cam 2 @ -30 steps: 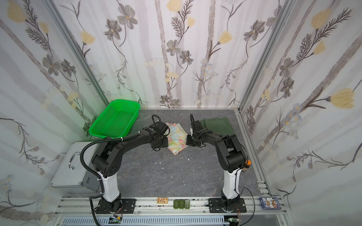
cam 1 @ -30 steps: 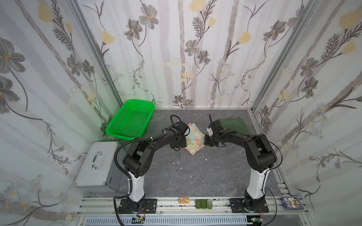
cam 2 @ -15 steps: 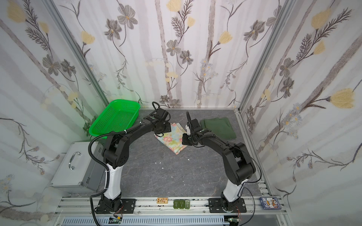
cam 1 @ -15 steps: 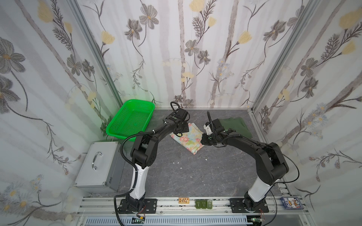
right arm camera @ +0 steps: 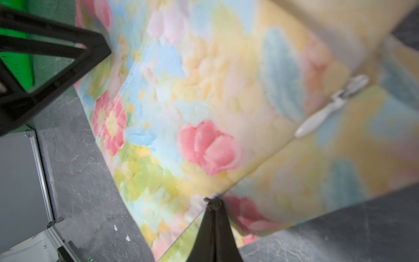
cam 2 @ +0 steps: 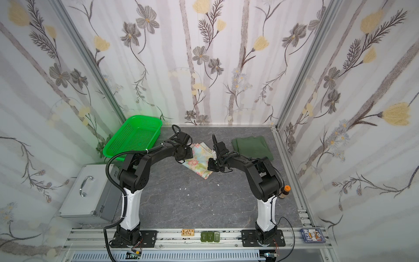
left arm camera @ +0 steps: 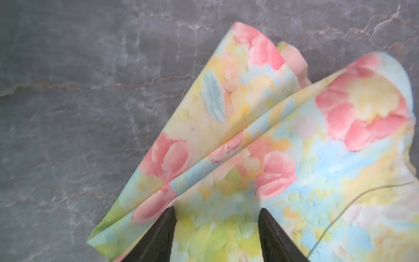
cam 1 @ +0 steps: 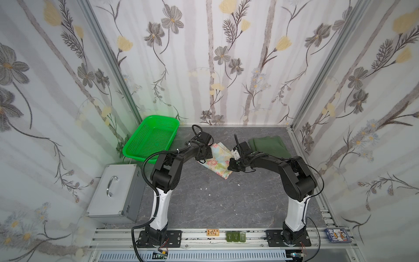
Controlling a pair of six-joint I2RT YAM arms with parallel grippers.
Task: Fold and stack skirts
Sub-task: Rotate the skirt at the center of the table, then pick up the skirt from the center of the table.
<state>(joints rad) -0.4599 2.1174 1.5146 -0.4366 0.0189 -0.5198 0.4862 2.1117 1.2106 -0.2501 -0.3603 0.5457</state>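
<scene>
The bench (cam 1: 215,204) has a dark grey top with thin pale veins, like marble. Three walls close it in: the back wall (cam 1: 204,68), the left wall (cam 1: 45,113) and the right wall (cam 1: 374,113). All carry pale striped wallpaper with grey and yellow flowers on thin dark stems. An aluminium post (cam 1: 113,68) stands in each back corner. An aluminium rail (cam 1: 197,236) runs along the front edge. The light is soft and even.
</scene>
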